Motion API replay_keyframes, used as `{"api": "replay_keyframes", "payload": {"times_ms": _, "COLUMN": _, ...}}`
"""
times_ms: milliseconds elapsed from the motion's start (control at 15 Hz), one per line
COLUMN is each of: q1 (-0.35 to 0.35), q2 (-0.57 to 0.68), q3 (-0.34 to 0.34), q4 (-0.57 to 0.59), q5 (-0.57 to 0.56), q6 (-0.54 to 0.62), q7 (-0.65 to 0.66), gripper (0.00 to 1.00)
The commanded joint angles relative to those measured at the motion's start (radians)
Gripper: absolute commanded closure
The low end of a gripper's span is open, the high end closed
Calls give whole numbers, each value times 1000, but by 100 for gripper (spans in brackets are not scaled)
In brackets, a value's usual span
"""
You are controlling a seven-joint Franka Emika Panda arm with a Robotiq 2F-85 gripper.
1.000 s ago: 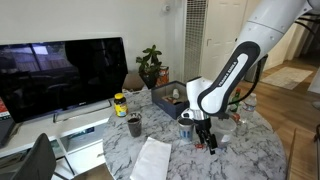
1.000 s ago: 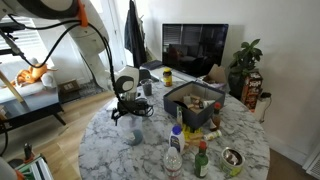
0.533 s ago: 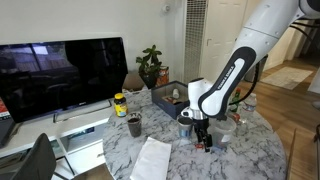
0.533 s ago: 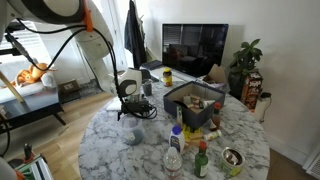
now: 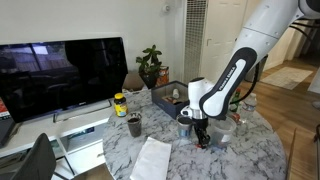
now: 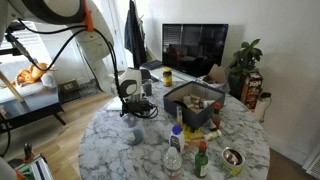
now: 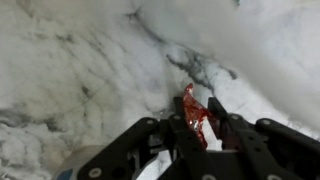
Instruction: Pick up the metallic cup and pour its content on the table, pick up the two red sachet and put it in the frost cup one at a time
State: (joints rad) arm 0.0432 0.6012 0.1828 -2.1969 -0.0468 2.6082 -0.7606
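your gripper (image 7: 196, 110) is closing on a red sachet (image 7: 189, 101) between its jaws, with the frosted cup (image 6: 133, 133) sitting near them.

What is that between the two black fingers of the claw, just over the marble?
A small red sachet, between the closing fingers of the claw above the marble table. The wrist view shows it plainly; the exterior views are too distant to tell.

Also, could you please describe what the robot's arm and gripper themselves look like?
The arm is a chain of rounded, glossy white segments with black sections at the joints; an exterior view shows an orange band near its upper part and black cables looping beside it. The gripper is black, with two slim linkage-style fingers.
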Motion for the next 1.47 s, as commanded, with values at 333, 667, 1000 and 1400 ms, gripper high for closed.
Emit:
{"api": "replay_keyframes", "payload": {"times_ms": 333, "q1": -11, "q2": -29, "q3": 1, "q4": -19, "q5": -67, "q6": -4, "q7": 47, "gripper": 100}}
{"api": "replay_keyframes", "payload": {"times_ms": 667, "q1": -13, "q2": -106, "q3": 16, "q4": -57, "q5": -81, "q6": -68, "q7": 30, "gripper": 99}}
{"api": "replay_keyframes", "payload": {"times_ms": 1000, "q1": -26, "q2": -285, "q3": 50, "q4": -147, "q5": -57, "q6": -172, "q7": -26, "gripper": 99}}
{"api": "replay_keyframes", "payload": {"times_ms": 1400, "q1": -18, "q2": -538, "q3": 51, "q4": -266, "q5": 15, "q6": -190, "q7": -118, "gripper": 99}}
